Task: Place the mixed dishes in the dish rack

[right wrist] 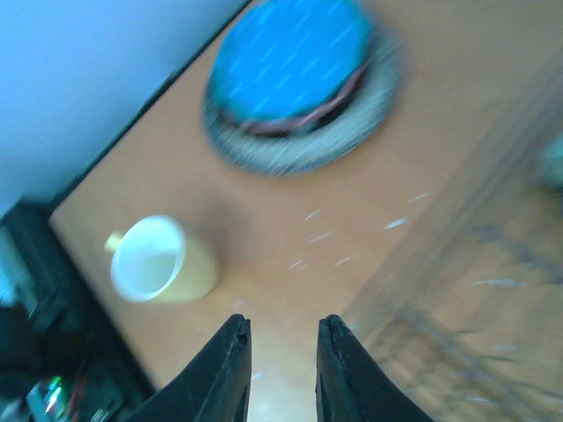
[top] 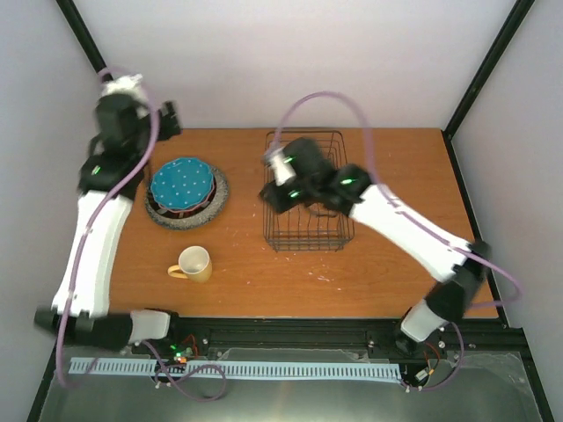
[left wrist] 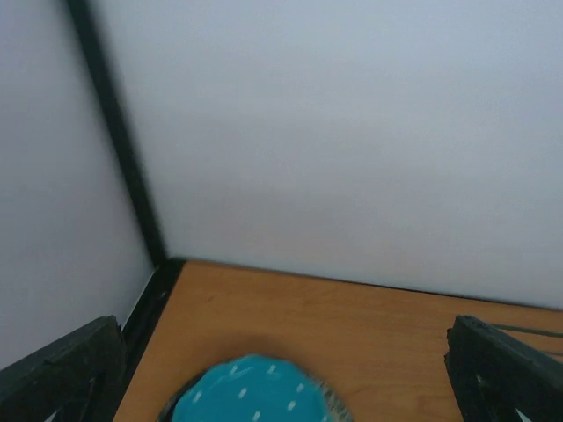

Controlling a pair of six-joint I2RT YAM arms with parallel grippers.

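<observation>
The dish rack (top: 303,246) stands on the wooden table (top: 396,158), directly under the right gripper (top: 271,198). That gripper hangs over the rack's left side. In the right wrist view, which is blurred, the rack's wires (right wrist: 475,290) show just to the right of the right gripper (right wrist: 283,330). Its jaws are drawn narrow, with a slim gap between them and nothing in it. What lies inside the rack cannot be told, as the arm covers much of it from above.

The three plates sit stacked on the table, well to the left of the right gripper and apart from the rack. The blue dotted plate (top: 182,186) is on top. The pink-red dotted plate (top: 180,214) shows only as a dark rim beneath it. The larger grey speckled plate (top: 218,198) is at the bottom, its edge ringing the others. The right wrist view shows the same stack ahead of the fingers: blue dotted plate (right wrist: 290,57), reddish rim (right wrist: 339,101), grey edge (right wrist: 352,141).

The yellow mug (top: 195,264) stands upright with its mouth up, nearer the arm bases than the stack and touching nothing. From the right wrist it lies left of the fingers (right wrist: 163,261).

The left gripper (top: 165,121) is raised beyond the stack, near the table's far left corner. Its jaws are spread wide and hold nothing. In the left wrist view the left gripper (left wrist: 290,369) has one finger at each lower corner, with the blue dotted plate (left wrist: 251,396) below and between them.
</observation>
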